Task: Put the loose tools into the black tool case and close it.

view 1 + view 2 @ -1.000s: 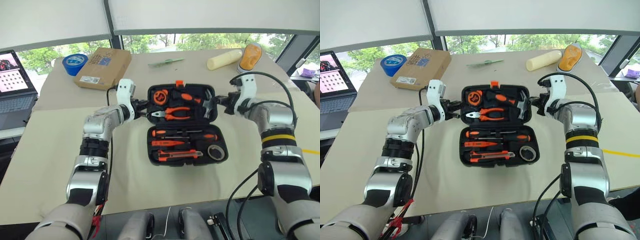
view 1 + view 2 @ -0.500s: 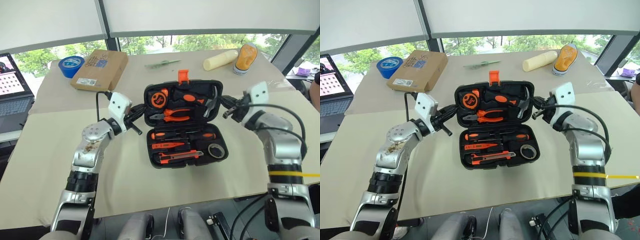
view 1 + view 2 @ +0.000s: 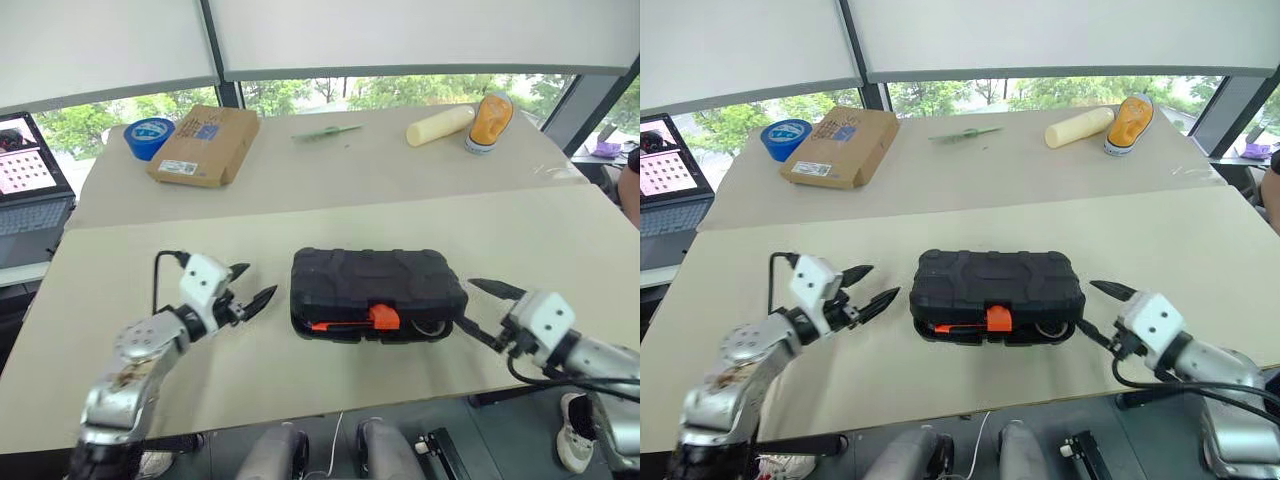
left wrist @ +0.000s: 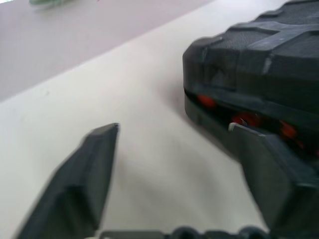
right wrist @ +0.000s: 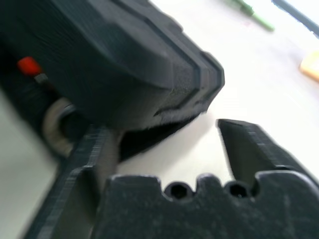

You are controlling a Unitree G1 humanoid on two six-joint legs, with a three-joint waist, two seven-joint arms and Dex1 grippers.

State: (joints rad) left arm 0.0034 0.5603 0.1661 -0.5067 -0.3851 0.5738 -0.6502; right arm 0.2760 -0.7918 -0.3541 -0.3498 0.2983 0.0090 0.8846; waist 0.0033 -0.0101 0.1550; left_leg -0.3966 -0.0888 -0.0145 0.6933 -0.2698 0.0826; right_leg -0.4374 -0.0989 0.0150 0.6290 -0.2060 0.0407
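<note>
The black tool case lies in the middle of the table with its lid down and its orange latch facing me. A thin slit stays along the front edge, where orange tool parts and the light grey tape roll show inside; the rest of the loose tools are hidden under the lid. My left gripper is open just left of the case and clear of it. My right gripper is open at the case's right end, one finger close to the case's corner, holding nothing.
At the back of the table lie a brown cardboard box, a blue tape roll, a green stick, a cream cylinder and an orange container. A laptop stands far left. The table's front edge runs close below the case.
The case lid has swung down from standing open to lying over the tools. Both grippers have drawn back toward me, dropped lower and opened.
</note>
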